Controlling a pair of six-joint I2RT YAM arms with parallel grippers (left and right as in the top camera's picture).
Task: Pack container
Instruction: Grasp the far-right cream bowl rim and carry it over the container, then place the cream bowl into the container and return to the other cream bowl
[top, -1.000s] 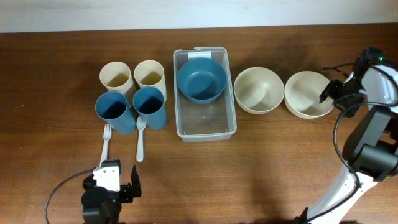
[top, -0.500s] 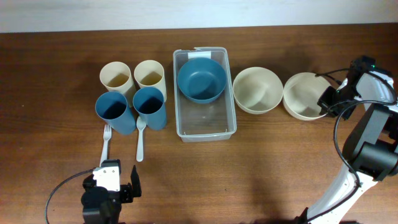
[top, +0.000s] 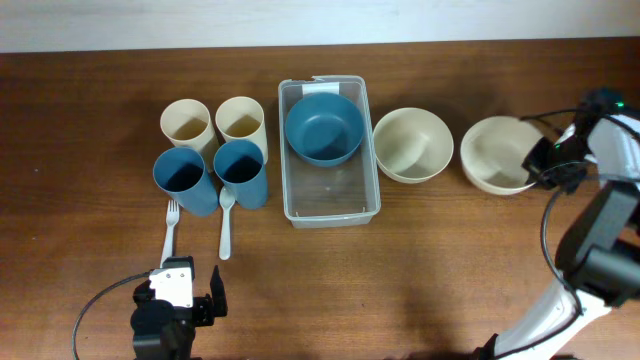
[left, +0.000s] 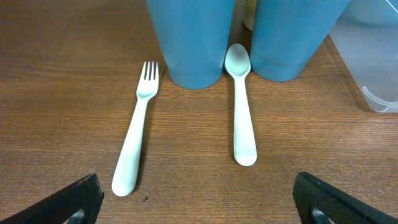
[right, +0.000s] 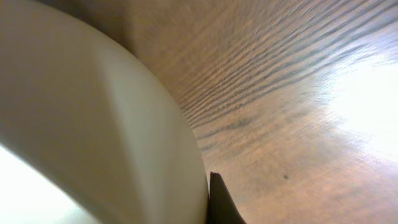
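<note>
The clear container (top: 283, 150) sits mid-table with a blue bowl (top: 324, 127) in its far half. Two cream bowls stand to its right, one (top: 412, 145) close by and one (top: 493, 153) further out. My right gripper (top: 545, 165) is shut on the further bowl's right rim. In the right wrist view that bowl's wall (right: 93, 124) fills the left side, with one dark finger (right: 219, 202) pressed against its outside. My left gripper (top: 185, 300) rests open near the front edge, with nothing between its fingers (left: 71, 202); it is in front of the fork (left: 137, 137) and spoon (left: 241, 106).
Left of the container stand two cream cups (top: 187, 125) (top: 240, 122) and two blue cups (top: 185, 180) (top: 242, 172). The white fork (top: 168, 232) and spoon (top: 226, 225) lie in front of the blue cups. Bare wood lies in front of the container and bowls.
My right gripper has moved onto the far-right cream bowl's rim and shut on it. The bowl was nudged left, then came back right. The left arm is still.
</note>
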